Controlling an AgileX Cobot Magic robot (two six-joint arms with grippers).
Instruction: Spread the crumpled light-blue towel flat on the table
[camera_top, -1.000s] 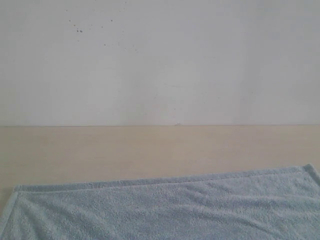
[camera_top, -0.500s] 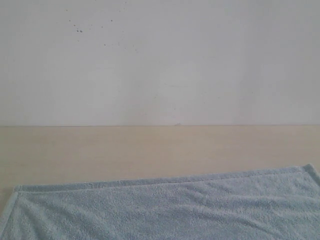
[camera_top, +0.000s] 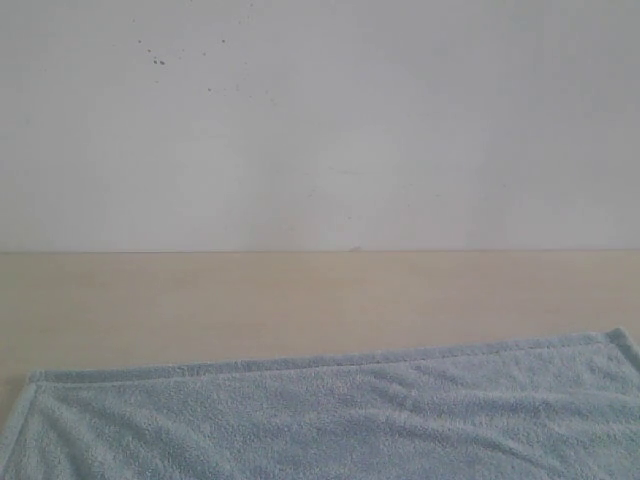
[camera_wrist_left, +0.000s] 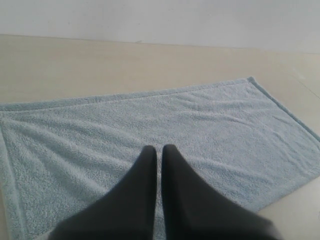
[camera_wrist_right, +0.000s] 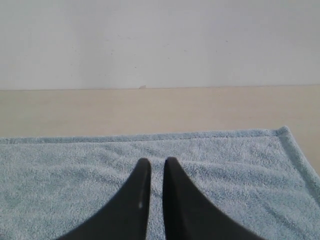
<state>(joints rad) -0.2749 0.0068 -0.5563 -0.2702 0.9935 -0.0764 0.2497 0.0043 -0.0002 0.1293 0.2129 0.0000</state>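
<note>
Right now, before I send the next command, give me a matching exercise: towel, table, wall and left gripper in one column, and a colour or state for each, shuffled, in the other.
Column one:
1. towel
2. table
3. wall
4. left gripper

Column two:
a. white, with a few small dark specks
b. shut and empty, over the cloth
c. pale beige, bare beyond the far hem
d. light blue, spread out, with shallow ripples

Pairs: 1-d, 2-c, 3-a, 4-b.
</note>
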